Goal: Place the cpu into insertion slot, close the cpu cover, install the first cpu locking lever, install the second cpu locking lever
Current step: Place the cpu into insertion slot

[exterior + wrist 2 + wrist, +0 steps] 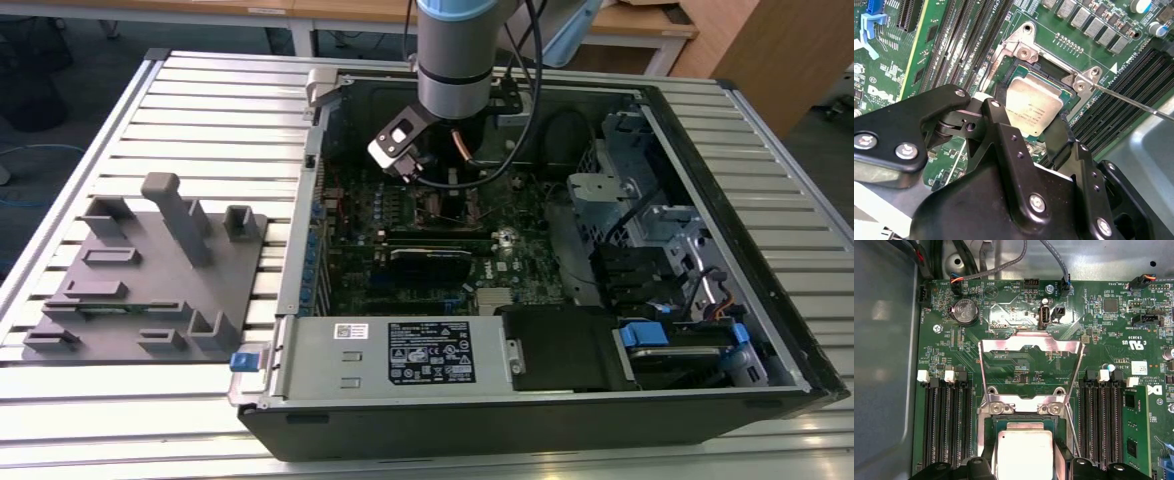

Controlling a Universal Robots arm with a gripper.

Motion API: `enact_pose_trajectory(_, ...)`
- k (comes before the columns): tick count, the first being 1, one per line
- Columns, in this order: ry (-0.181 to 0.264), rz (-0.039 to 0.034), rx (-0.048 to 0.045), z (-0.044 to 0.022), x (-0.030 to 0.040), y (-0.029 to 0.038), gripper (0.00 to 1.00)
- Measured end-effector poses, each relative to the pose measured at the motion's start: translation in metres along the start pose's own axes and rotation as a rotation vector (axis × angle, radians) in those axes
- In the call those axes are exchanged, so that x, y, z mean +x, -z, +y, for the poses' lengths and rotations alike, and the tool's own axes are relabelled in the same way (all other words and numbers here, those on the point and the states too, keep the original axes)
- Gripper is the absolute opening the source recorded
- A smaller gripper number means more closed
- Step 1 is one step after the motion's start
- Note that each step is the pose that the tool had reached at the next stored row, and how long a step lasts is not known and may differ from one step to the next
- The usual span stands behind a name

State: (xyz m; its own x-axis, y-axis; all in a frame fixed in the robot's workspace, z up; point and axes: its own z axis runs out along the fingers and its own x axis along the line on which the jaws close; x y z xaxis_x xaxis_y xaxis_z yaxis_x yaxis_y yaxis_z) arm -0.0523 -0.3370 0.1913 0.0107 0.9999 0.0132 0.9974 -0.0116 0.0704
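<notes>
End effector point(1030, 117) clamped on the cpu point(1035, 105), chip sitting right at the insertion slot point(1053, 69), cpu cover point(1031, 346) tipped up open behind it, thin locking lever point(1134, 102) standing free alongside.

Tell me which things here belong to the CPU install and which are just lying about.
Job: cpu, gripped by the gripper; insertion slot; cpu cover, standing open; locking lever.
Lying about: memory slots; coin cell battery; power supply box; grey fixture tray.
</notes>
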Motion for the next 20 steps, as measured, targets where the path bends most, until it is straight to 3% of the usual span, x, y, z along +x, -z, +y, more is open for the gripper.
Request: enact_pose_trajectory(20, 0.000, 0.0024, -0.0002, 0.0000, 0.0000, -0.0006, 0.54)
